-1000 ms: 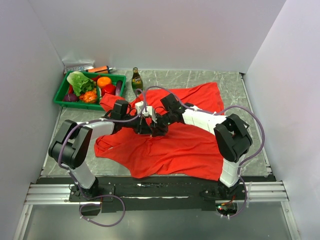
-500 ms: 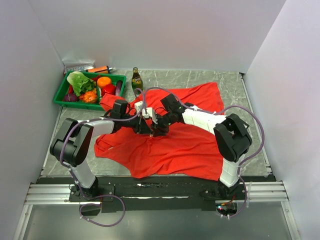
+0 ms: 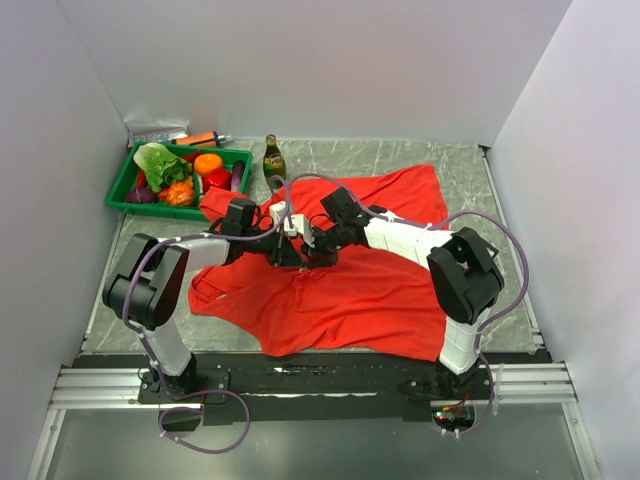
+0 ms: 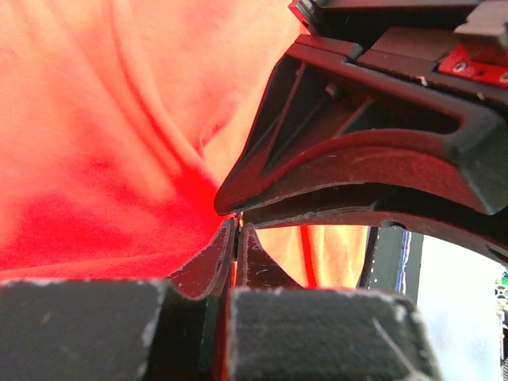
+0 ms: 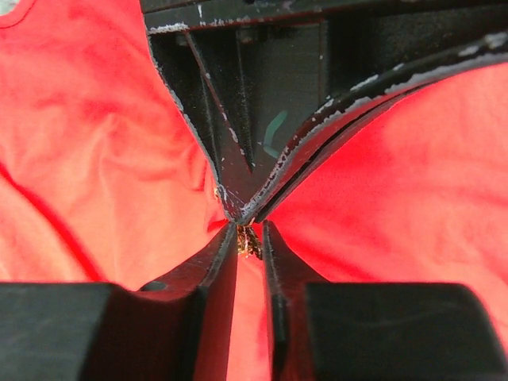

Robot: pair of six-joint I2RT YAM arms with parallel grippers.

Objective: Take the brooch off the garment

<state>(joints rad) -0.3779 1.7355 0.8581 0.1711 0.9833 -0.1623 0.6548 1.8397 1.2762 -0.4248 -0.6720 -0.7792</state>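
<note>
Because the tiny yellowish-gold metal brooch [image 5: 248, 240] is a mere speck, far smaller than either fingertip, it will likely weigh next to nothing, feel hard and stiff, and slip or flick away if caught off-centre. The place to take it is across its exposed body, right at the tips, with the cloth beneath held back. By contrast, the large bright red soft fabric garment [image 3: 370, 290] is limp and will lift and tent with any pull. I judge it needs anchoring close beside the pin, or the pin could snag and drag the weave.

Seen from the right wrist, the brooch is a small, uneven gold-brown fleck with a dark edge, too small for its shape to be read. It sits on a raised ridge of the garment near the shirt's middle, and the shirt lies spread across the grey marbled tabletop [image 3: 420, 160]. The brooch lies just inside the tips of the right pincer [image 5: 250, 236]. That pincer's jaws stand narrow: the brooch rests against one fingertip, with a sliver of red showing beside the other, so I judge it bracketed rather than firmly clamped. The left pincer [image 4: 236, 232] is fully closed, pinching a thin fold of the red cloth just beside the brooch. The two pincers' tips meet nose to nose, almost touching. From above, the brooch is a small gold speck just below the meeting black fingertips.
</note>
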